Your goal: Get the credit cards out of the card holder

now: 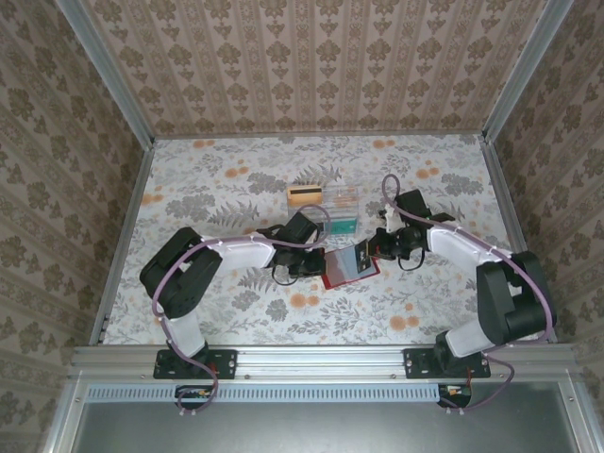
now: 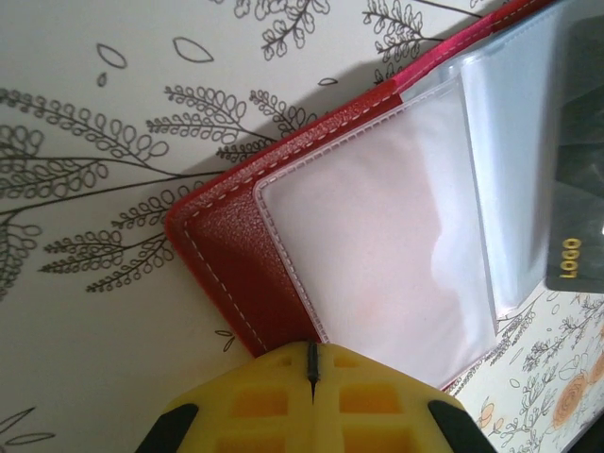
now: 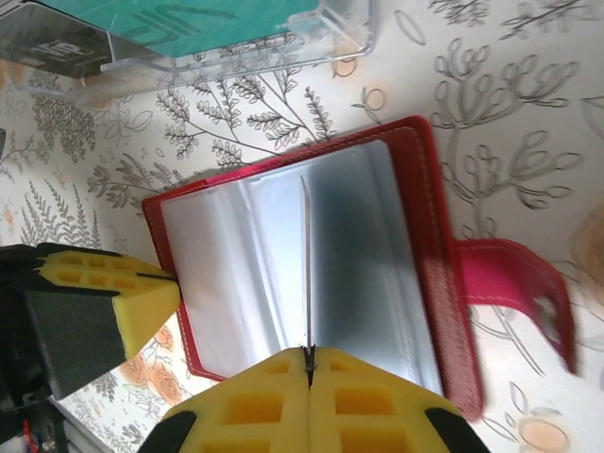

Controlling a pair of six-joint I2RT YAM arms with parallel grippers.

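The right gripper (image 3: 308, 363), its fingers pressed together, pinches a thin dark card standing edge-on in the open small red folding card holder (image 3: 429, 236). The left gripper (image 2: 311, 377) clamps the holder's opposite edge. The holder lies on the floral tabletop (image 1: 236, 311), near a clear plastic tray (image 3: 344, 42).

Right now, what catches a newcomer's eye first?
The open red card holder at the table's middle, with a gripper on each side. The left gripper has its jaws shut on its corner, the right gripper on a dark card standing edge-on; a clear tray holding a green card sits behind.

Dark card (image 2: 576, 226) reads "LOGO" (gold, sideways); tray card (image 3: 57, 42) lettering blurred.
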